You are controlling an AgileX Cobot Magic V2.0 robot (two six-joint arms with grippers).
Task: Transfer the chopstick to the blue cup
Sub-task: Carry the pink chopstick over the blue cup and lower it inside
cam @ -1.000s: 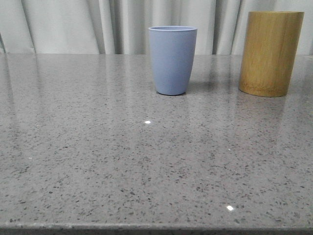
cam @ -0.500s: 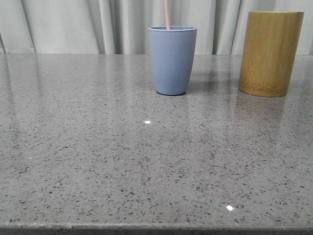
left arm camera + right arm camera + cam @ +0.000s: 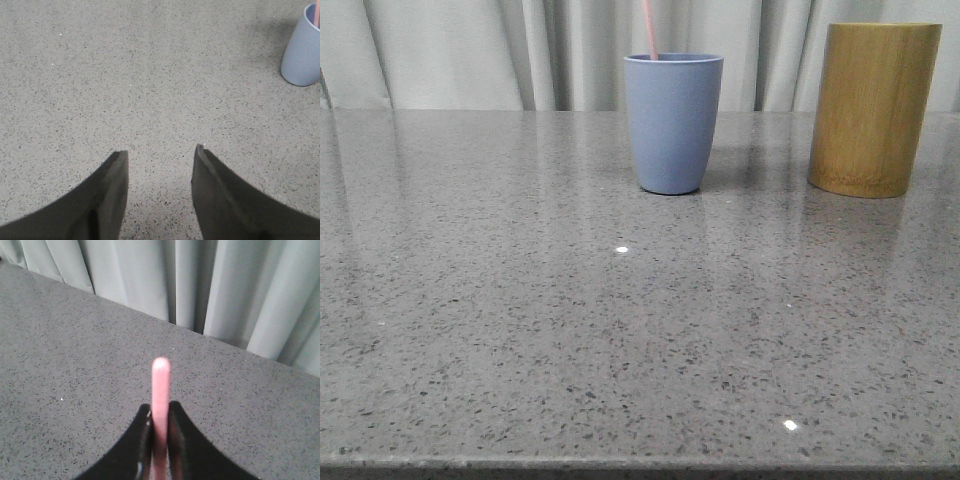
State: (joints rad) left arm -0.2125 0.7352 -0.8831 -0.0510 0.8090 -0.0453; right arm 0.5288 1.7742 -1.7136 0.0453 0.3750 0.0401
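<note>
1. The thin pale pink chopstick is now standing in the matte light blue-grey plastic cup. A second ago that cup was empty. Half a second ago the stick showed up nearly straight, and now it leans a bit toward 11 o'clock from the rim.

2. So I'd say the transfer is basically there: the lower end is past the rim and inside. What's left is letting go and backing the arm out, as far as I can judge.

3. The right gripper is clamped narrow on the chopstick, both black fingers pressed against its sides, with the rounded pink tip sticking out past them.

4. The left gripper hangs over bare counter, jaws spread wide, holding nothing. From its camera the blue cup sits off at about 2 o'clock with a sliver of pink at its mouth.

5. The tall yellow-brown bamboo cylinder sits at 3 o'clock of the blue cup, well apart, on the speckled grey stone counter.

6. Hard to make out:
   - The stick's top is cut off by the front view's upper edge.
   - Its lower end is hidden by the cup wall, so I can't tell if it's touching the bottom yet.
   - The stick is blurry in the right wrist view.
</note>
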